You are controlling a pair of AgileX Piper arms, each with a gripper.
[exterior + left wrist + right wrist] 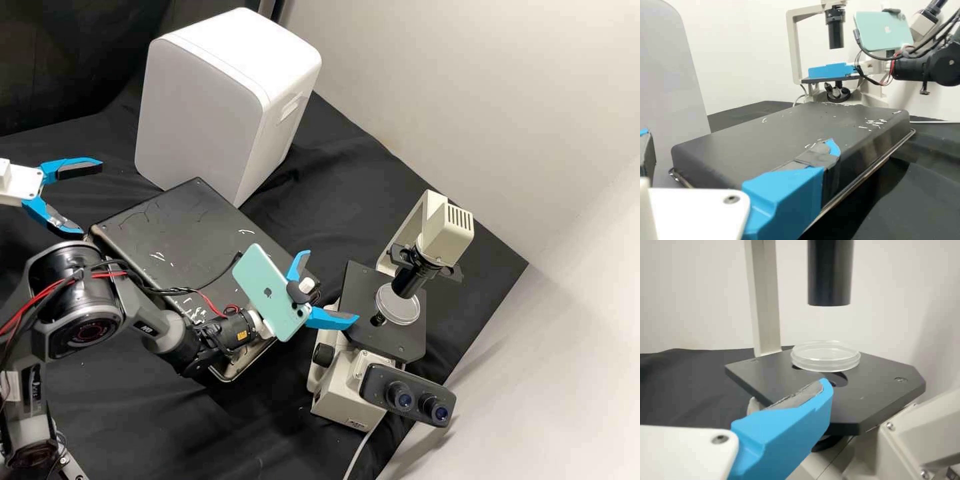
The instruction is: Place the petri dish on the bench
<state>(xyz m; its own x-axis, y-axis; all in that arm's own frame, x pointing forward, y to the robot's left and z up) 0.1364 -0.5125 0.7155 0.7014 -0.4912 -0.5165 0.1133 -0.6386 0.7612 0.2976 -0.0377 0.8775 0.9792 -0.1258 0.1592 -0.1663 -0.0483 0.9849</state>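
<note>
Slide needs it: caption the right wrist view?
Right gripper at the edge of the microscope stage; petri dish sits on it beneath the black tube.

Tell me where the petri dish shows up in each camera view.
High view: petri dish right of centre, on the microscope stage under the black tube.
Left wrist view: too small to make out on the distant microscope stage.
Right wrist view: petri dish on the microscope stage, beneath the black tube.
Shared landmark: the black tube above the stage.
</note>
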